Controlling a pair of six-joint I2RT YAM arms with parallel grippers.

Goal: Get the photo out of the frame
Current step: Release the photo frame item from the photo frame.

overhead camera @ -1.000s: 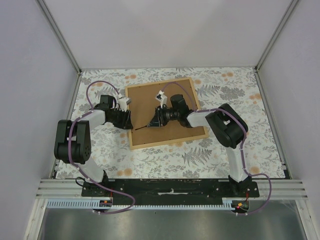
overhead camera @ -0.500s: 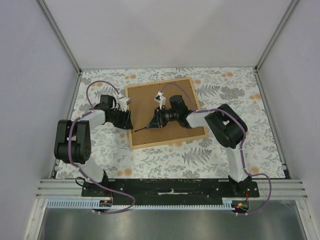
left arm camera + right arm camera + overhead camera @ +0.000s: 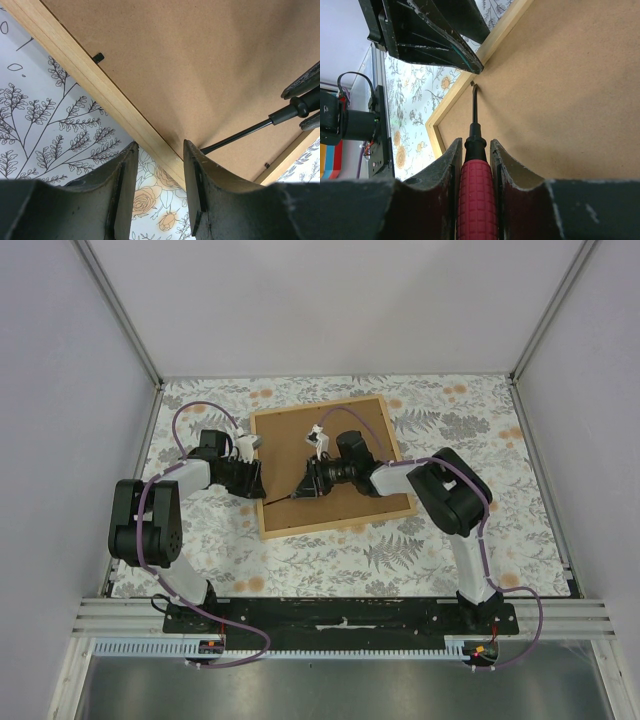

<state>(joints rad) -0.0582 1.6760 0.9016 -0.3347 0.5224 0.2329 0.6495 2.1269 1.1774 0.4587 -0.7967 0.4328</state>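
One frame (image 3: 285,445) lies face down in the middle of the floral worktop (image 3: 450,410). Its brown backing board faces up inside thin light-tan wooden strips. From above it looks nearly square, turned slightly anticlockwise to the worktop's edges. Two small black clips (image 3: 98,57) show on the board's rim in the left wrist view.

The right gripper (image 3: 308,485) is clamped on one red-handled hook tool (image 3: 475,165). The tool's black shaft points left across the board, and its bent tip sits at the left strip. The left gripper (image 3: 256,480) sits at that strip, jaws partly apart and empty.
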